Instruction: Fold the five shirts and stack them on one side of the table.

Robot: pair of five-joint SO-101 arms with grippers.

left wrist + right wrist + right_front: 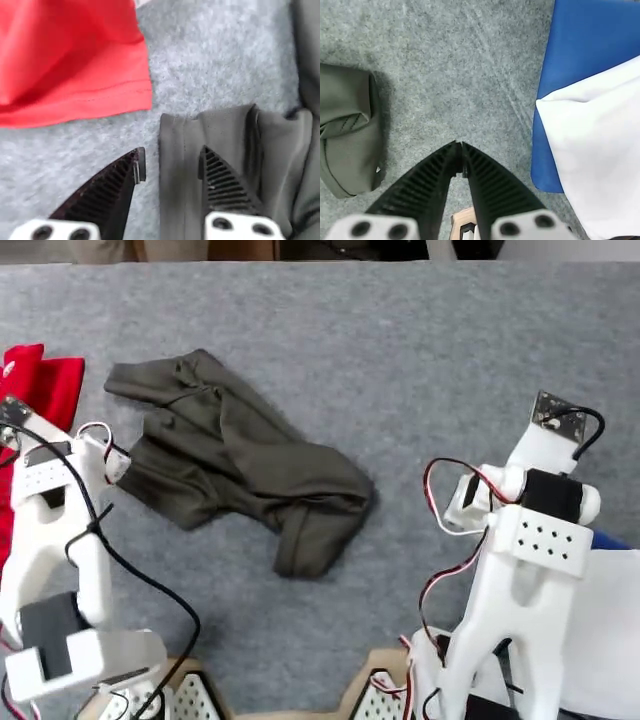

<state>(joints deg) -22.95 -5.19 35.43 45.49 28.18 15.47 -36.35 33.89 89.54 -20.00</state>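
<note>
A crumpled olive shirt (240, 465) lies on the grey table, left of the middle. My left gripper (171, 162) is open at the shirt's left edge, with one finger over the olive cloth (225, 130) and the other over bare felt. A red shirt (70, 55) lies just beyond it, at the table's left edge (35, 380). My right gripper (460, 147) is shut on nothing above bare felt, between the olive shirt's end (345, 135) and a white shirt (600, 150) lying on a blue one (585, 45).
The left arm (50, 540) stands at the front left and the right arm (530, 540) at the front right, next to the white shirt (610, 630). Grey felt (400, 350) stretches across the back and middle of the table.
</note>
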